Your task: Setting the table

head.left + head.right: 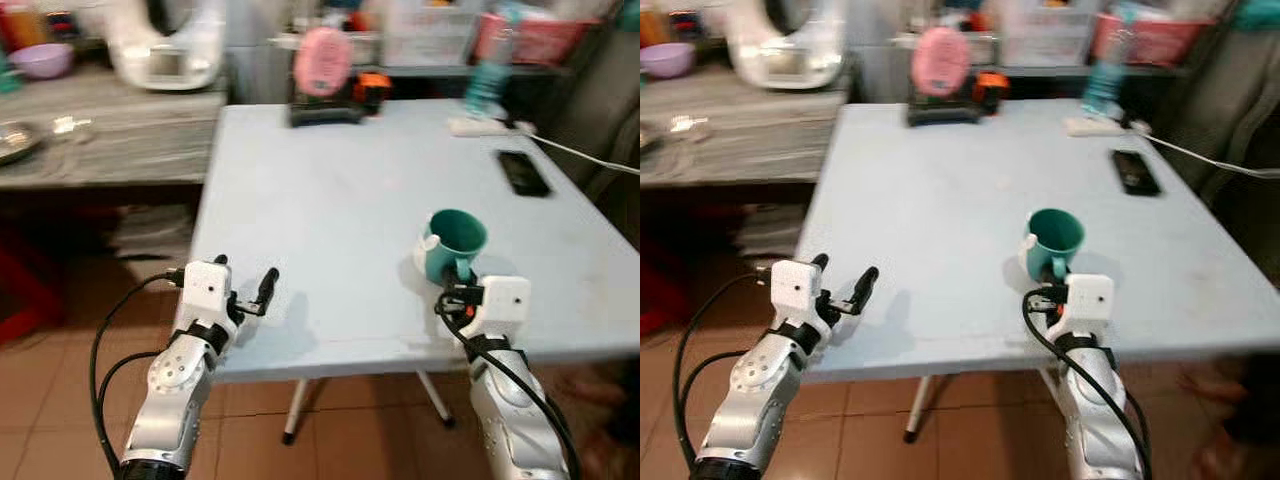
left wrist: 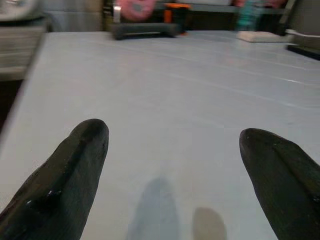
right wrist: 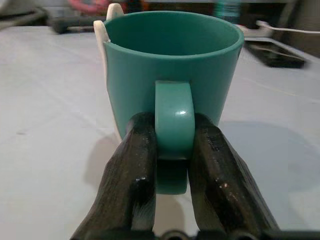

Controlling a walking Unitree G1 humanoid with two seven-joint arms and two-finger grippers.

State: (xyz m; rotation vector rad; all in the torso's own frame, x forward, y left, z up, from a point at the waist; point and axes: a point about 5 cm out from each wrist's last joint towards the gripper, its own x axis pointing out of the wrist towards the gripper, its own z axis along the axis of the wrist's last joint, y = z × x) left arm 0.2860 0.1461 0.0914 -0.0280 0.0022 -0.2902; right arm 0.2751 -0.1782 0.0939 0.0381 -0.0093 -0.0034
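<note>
A teal mug (image 1: 455,242) is held upright just above the pale blue table (image 1: 330,190), near its front right part, handle toward me. My right gripper (image 3: 172,150) is shut on the mug's handle (image 3: 173,120), one black finger on each side. A white piece shows on the mug's left side. My left gripper (image 1: 245,285) hovers open over the table's front left corner, its two fingers (image 2: 75,170) wide apart above bare tabletop.
A black phone (image 1: 523,172) lies at the table's right edge. A pink object on a dark base (image 1: 323,85) and a white power strip (image 1: 480,126) sit along the far edge. A grey counter (image 1: 100,140) with a rice cooker (image 1: 165,50) stands left.
</note>
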